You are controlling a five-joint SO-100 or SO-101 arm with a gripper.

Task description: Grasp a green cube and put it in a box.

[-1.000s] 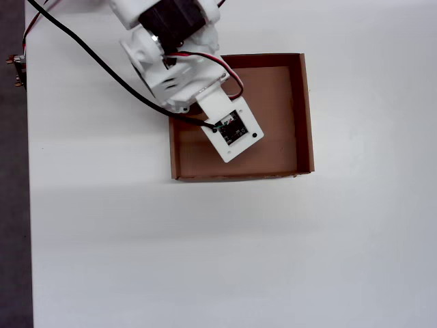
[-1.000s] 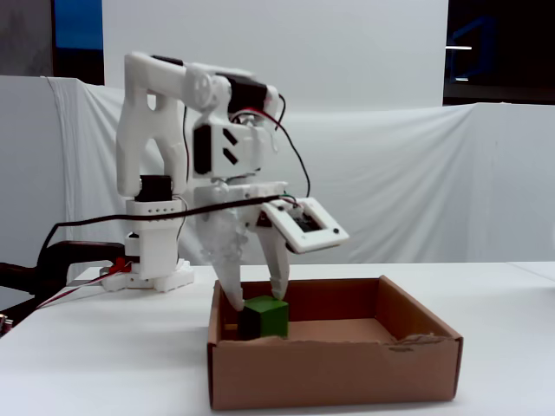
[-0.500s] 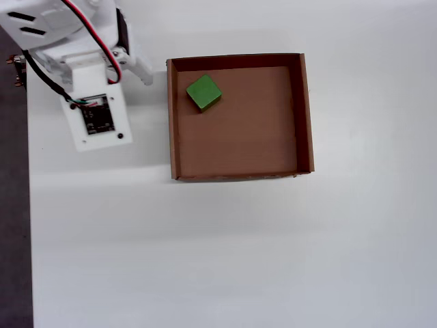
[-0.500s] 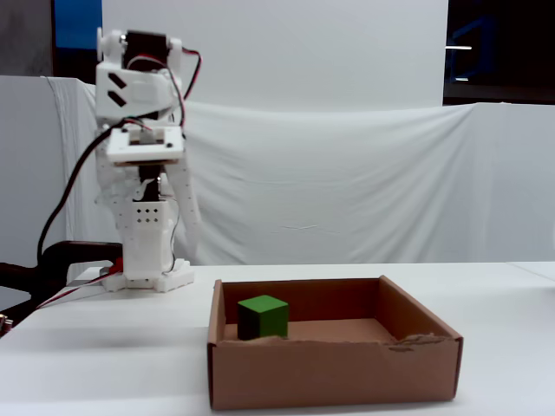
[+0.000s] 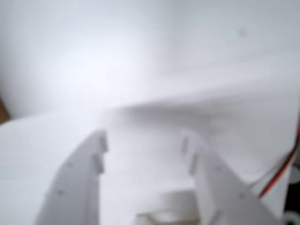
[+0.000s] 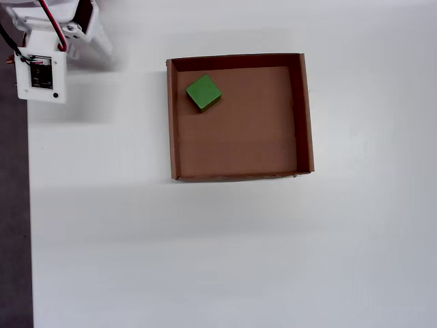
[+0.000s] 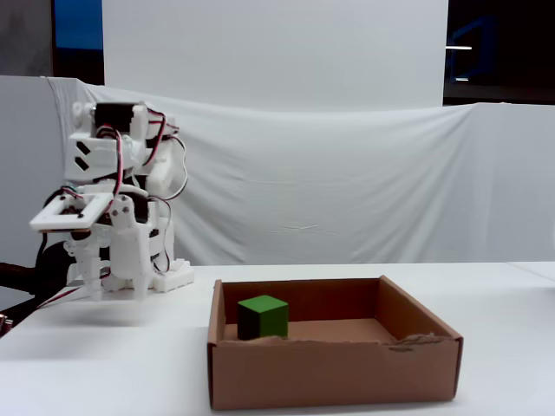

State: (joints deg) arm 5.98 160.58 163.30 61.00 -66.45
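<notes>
Green cube (image 6: 204, 92) sits inside the box (image 6: 306, 116), flat on the cardboard floor, in the corner of the tray nearest the arm in the overhead view. It touches neither wall as far as that view shows. In the fixed view the cube (image 7: 263, 316) rests low behind the front wall of the box (image 7: 334, 373), nothing holding it.

Gripper (image 5: 144, 147) in the wrist view: both fingers spread apart, nothing between them, only blurred white table top ahead. Arm (image 7: 113, 225) folded back over its base, well apart from the box, with the cube off to its side and lower.

Judgement: placing looks done. Cube is in the tray, hand is empty and clear. Nothing obvious left, other than the arm settling at rest.

Surface: plain white table (image 6: 225, 253), matte, no other loose items on it. Dark strip along the table edge beside the arm in the overhead view.

Room: white sheet (image 7: 347, 182) draped behind the table, a white panel above it, dark room beyond at the top corners. Front wall of the box is ragged on its top edge.
</notes>
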